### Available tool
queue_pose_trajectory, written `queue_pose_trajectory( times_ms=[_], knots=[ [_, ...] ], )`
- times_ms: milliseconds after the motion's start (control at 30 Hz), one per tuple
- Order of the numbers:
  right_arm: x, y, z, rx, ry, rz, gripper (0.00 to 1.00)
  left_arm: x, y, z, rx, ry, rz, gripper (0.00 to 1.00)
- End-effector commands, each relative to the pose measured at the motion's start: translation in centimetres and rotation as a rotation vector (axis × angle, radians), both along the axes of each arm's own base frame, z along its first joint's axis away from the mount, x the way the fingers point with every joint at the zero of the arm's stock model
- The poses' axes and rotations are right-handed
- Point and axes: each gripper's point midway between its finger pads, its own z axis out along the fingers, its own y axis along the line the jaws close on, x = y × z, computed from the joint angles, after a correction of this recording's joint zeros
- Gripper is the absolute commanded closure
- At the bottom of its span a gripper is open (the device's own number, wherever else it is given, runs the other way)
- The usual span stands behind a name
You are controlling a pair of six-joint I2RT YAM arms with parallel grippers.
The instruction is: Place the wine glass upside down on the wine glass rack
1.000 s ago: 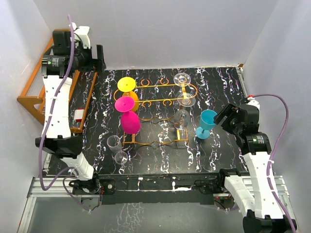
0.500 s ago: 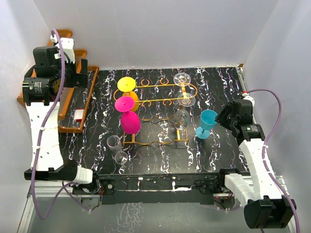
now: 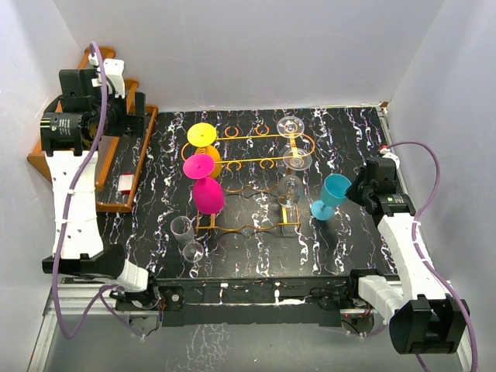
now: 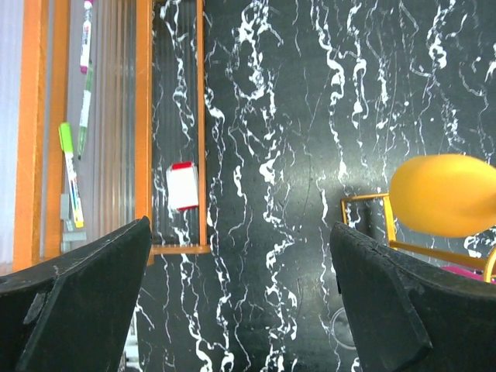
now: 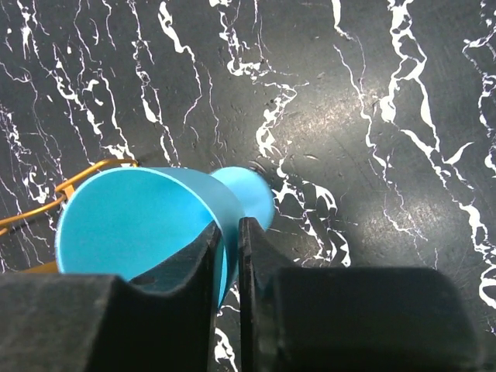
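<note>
The wine glass (image 3: 334, 192) is light blue and stands on the black marbled table right of the wine glass rack (image 3: 248, 138), leaning a little. My right gripper (image 3: 354, 192) is shut on its rim. In the right wrist view one finger is inside the bowl (image 5: 139, 225) and the other outside, with the right gripper (image 5: 229, 226) pinching the wall. A loop of the rack's gold wire (image 5: 93, 172) shows beside it. My left gripper (image 3: 143, 116) hangs open and empty high over the table's left edge. Bare table lies under the left gripper (image 4: 239, 226) in its own wrist view.
Yellow (image 3: 201, 134), pink (image 3: 198, 165) and magenta (image 3: 208, 195) glasses hang at the rack's left end, clear glasses (image 3: 291, 126) at its right. One clear glass stands near the front left. An orange wooden rack (image 3: 116, 178) lines the left edge, holding a small white-and-red item (image 4: 183, 186).
My right gripper has moved in and shut on the blue glass's rim, and the glass now leans slightly. The left arm swung back and to the left.
</note>
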Motion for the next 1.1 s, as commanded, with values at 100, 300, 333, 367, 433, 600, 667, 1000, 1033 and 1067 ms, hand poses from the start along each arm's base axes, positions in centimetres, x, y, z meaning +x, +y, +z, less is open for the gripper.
queue_pose_trajectory(
  times_ms=[100, 300, 333, 367, 433, 600, 667, 1000, 1033, 1067],
  knots=[
    [1.2, -0.2, 1.2, -0.018, -0.065, 0.003, 0.92, -1.1, -1.9, 3.8, -0.041, -0.088, -0.108, 0.03],
    [1.5, -3.3, 9.9, -0.153, -0.251, -0.109, 0.92, -3.5, -5.7, 9.7, -0.131, -0.298, -0.317, 0.03],
    [1.6, -4.0, 12.1, -0.188, -0.301, -0.131, 0.92, -4.0, -6.4, 11.0, -0.149, -0.344, -0.348, 0.03],
    [1.6, -4.6, 14.3, -0.22, -0.35, -0.152, 0.92, -4.3, -7.2, 12.1, -0.179, -0.376, -0.383, 0.03],
    [1.8, -5.4, 19.3, -0.276, -0.479, -0.174, 0.92, -4.4, -8.7, 13.4, -0.261, -0.394, -0.436, 0.03],
    [2.8, -4.6, 33.2, -0.347, -0.851, -0.137, 0.92, -4.5, -13.3, 13.2, -0.535, -0.294, -0.61, 0.03],
    [3.9, -2.6, 37.6, -0.352, -0.94, -0.033, 0.92, -4.5, -14.6, 13.7, -0.617, -0.27, -0.679, 0.03],
    [3.5, 9.2, 51.6, -0.355, -1.427, 0.486, 0.92, -6.5, -18.6, 21.1, -1.116, -0.24, -0.994, 0.03],
    [2.1, 9.6, 52.5, -0.349, -1.533, 0.499, 0.92, -6.5, -18.6, 21.6, -1.135, -0.26, -1.011, 0.03],
    [0.9, 9.9, 53.1, -0.353, -1.623, 0.508, 0.92, -6.0, -18.7, 21.8, -1.214, -0.208, -0.985, 0.03]
  ],
)
